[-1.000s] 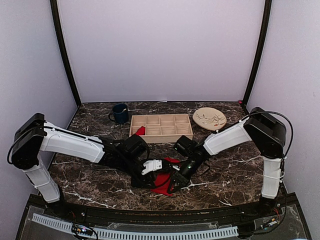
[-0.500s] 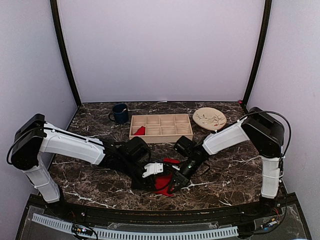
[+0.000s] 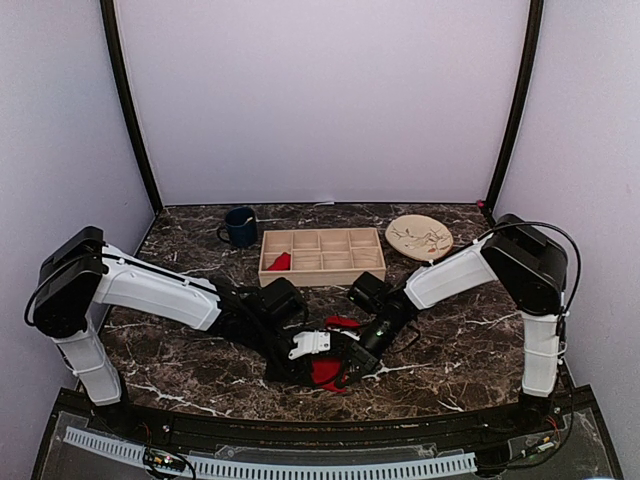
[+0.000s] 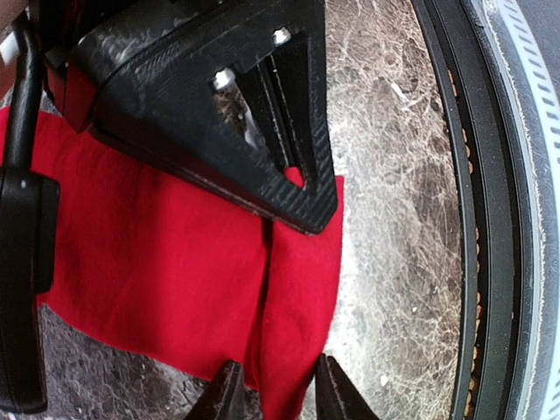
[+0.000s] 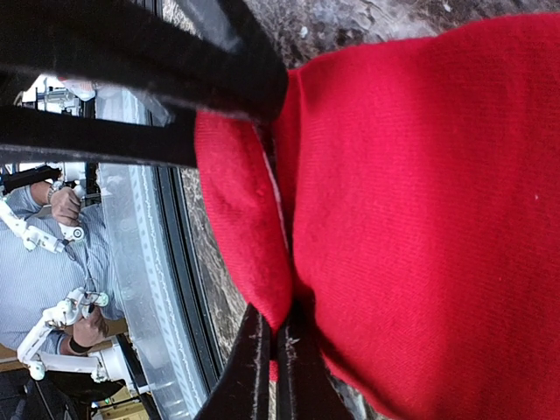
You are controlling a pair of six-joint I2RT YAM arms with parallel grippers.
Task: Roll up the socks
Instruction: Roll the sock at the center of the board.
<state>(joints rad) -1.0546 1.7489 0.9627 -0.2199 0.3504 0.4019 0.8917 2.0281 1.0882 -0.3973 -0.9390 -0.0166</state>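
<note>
Toward the left of the dark marbled worktop point(image 3: 180, 360), the left arm lies low and reaches in to the middle. Its left hand point(image 4: 276, 398) is set narrow, a finger on each side of a doubled ridge of the loose sock point(image 3: 324, 373); whether it truly pinches the cloth I cannot tell. That sock is soft bright red knit, spread mostly flat near the front edge, right between the two hands. Its length seems to run from the far side toward the near rim. Just to its right, the right hand point(image 5: 276, 350) reaches in from the right side and is clamped tight on the sock's edge, with fabric bunched between its closed tips. Both hands touch the cloth, so neither is nearer. The roll, I'd judge, has to travel along the sock's length with that pinched edge as its core. Farther back, the pale wooden tray point(image 3: 322, 278) holds the other sock point(image 3: 280, 262), a red bundle in its near-left compartment
</note>
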